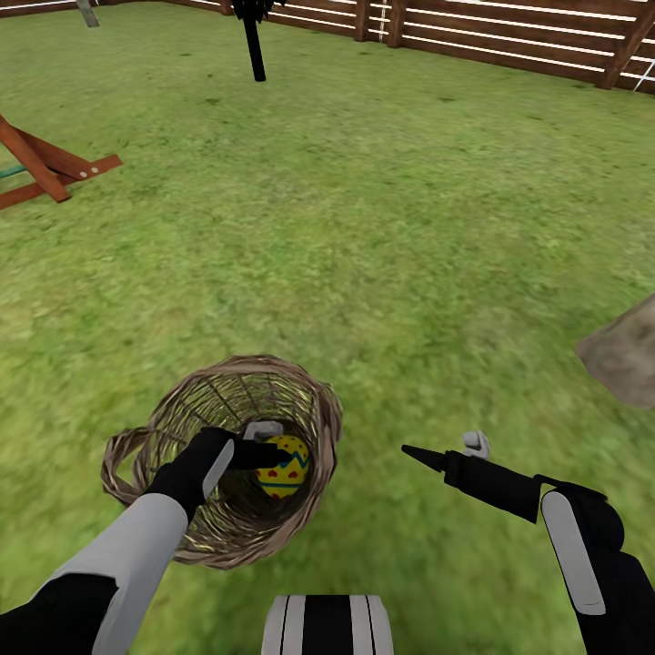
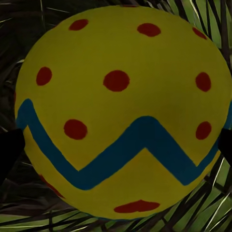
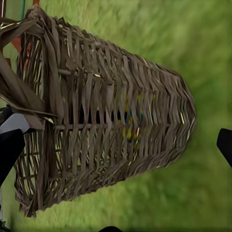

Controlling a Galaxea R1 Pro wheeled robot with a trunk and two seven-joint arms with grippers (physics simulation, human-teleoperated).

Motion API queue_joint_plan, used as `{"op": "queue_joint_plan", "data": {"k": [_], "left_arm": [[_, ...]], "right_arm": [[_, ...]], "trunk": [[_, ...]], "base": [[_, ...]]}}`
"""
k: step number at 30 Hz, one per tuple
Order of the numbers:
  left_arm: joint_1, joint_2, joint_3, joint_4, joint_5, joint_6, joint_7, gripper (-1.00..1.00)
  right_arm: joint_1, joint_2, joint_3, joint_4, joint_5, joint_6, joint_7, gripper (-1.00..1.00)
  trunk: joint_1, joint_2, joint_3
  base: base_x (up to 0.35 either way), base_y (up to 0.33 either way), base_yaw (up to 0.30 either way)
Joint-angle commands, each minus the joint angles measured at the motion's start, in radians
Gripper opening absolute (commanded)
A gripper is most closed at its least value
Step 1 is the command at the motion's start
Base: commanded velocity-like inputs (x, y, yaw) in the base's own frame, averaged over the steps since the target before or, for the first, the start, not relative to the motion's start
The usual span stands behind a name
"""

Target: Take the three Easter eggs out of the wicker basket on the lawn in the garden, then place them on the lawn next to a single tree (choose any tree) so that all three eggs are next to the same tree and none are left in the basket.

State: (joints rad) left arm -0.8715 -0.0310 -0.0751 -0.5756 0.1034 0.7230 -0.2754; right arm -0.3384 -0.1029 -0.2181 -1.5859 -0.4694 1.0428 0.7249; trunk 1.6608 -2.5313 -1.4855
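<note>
Left gripper (image 1: 273, 452) jaws closed on egg (image 1: 283, 466) inside basket (image 1: 196, 537), 7 o'clock on lawn (image 1: 364, 255). Right gripper (image 1: 446, 450) jaws spread, empty, beside basket at 5 o'clock. No readable writing.

Mottled green grass (image 1: 382, 227) runs back to a brown fence (image 1: 509, 36) of horizontal wooden slats. A thin near-black trunk (image 1: 256, 55) stands just in front of the fence. Well to its left lies a reddish wooden frame (image 1: 50, 168). A pale grey-brown mass (image 1: 628, 350) sits at the grass's right edge.
</note>
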Motion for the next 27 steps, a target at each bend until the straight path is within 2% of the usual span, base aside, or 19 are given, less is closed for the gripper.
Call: {"op": "queue_joint_plan", "data": {"k": [1,27], "left_arm": [[0.000,0.000,-0.003,0.000,0.017,0.007,0.004,1.00],[0.000,0.000,-0.003,-0.007,0.016,0.006,0.004,1.00]], "right_arm": [[-0.001,0.000,-0.001,0.000,0.005,0.004,0.007,1.00],[-0.001,0.000,-0.001,0.000,0.005,0.004,0.007,1.00]], "trunk": [[0.000,0.000,-0.001],[0.000,0.000,-0.001]], "base": [[0.000,0.000,0.000],[-0.004,0.000,0.000]]}}
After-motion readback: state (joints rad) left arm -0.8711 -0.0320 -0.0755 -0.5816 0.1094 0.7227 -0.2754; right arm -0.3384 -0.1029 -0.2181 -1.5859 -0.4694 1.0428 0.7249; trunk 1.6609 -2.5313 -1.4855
